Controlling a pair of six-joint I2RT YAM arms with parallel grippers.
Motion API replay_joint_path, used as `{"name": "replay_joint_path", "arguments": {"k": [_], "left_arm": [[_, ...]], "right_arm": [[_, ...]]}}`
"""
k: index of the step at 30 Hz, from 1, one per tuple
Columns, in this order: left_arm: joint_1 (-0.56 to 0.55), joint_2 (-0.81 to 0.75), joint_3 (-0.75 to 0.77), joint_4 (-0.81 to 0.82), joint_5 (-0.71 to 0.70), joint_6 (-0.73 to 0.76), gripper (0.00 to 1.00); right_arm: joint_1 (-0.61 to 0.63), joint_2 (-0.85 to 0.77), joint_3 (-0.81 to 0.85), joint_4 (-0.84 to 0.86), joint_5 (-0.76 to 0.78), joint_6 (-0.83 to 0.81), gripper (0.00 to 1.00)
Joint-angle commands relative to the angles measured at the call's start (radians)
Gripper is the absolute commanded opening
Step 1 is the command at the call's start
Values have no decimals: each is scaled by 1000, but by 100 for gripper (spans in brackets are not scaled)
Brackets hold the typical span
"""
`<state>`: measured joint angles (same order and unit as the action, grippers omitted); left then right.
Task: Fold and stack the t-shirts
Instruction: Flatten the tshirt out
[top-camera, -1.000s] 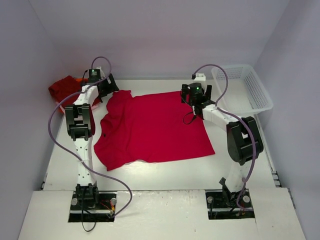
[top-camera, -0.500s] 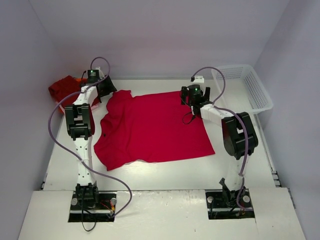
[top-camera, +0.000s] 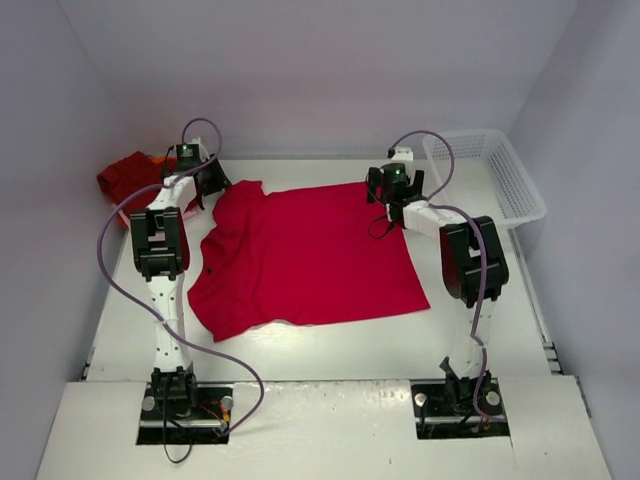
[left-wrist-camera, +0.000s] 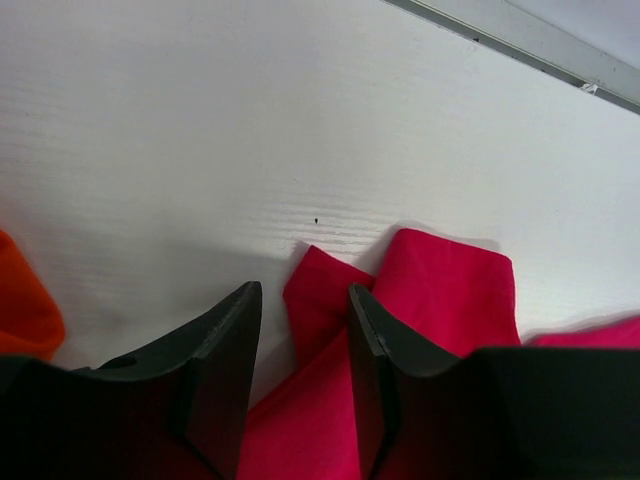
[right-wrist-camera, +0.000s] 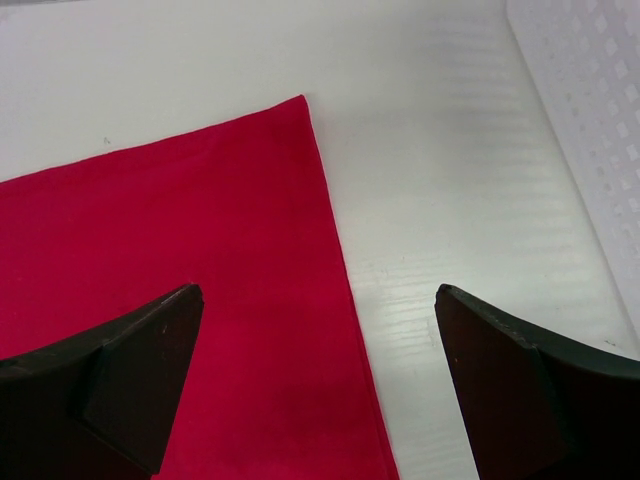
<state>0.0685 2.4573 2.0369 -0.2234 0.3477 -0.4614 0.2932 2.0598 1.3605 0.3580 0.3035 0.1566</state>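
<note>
A red t-shirt (top-camera: 305, 255) is spread flat across the middle of the white bench (top-camera: 330, 345), its collar end turned toward the left arm and its straight hem toward the right arm. The cloth is rumpled along the left side, while the remainder lies smooth. A second bundle of red cloth (top-camera: 128, 175), crumpled and more orange in tone, is seen at the far left corner of the bench, just beyond the left arm. The left claw (top-camera: 205, 180) is lowered at the far left edge of the shirt, beside a sleeve (left-wrist-camera: 450, 290). In the left wrist view its fingers (left-wrist-camera: 225, 340) are drawn partway together, with a fold of the red cloth lying in the narrow gap between them; whether that fold is actually pinched cannot be told. The right claw (top-camera: 395, 190) is held above the far right corner (right-wrist-camera: 300, 105) of the shirt. Its jaws are spread wide, one over the red cloth and the other over bare bench, and nothing is held in them. A white mesh basket (top-camera: 500, 175) is set at the far right of the bench, near the right claw and apart from the shirt.
</note>
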Motion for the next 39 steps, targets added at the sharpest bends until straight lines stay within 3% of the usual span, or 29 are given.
{"name": "replay_joint_path", "arguments": {"k": [1, 10, 13, 17, 30, 39], "left_arm": [[5, -75, -21, 36, 8, -19, 34], [-7, -86, -46, 47, 16, -19, 25], [-18, -93, -56, 56, 24, -17, 18], [-33, -96, -64, 62, 16, -10, 0], [-56, -107, -72, 39, -21, 24, 0], [-56, -127, -87, 45, -47, 27, 0]], "right_arm": [[-14, -12, 46, 59, -7, 11, 98], [-28, 20, 71, 62, -26, 17, 98], [-34, 33, 80, 59, -27, 17, 97], [-42, 57, 95, 59, -26, 15, 97], [-126, 95, 144, 59, -78, 29, 96], [-138, 152, 209, 62, -162, 34, 88]]}}
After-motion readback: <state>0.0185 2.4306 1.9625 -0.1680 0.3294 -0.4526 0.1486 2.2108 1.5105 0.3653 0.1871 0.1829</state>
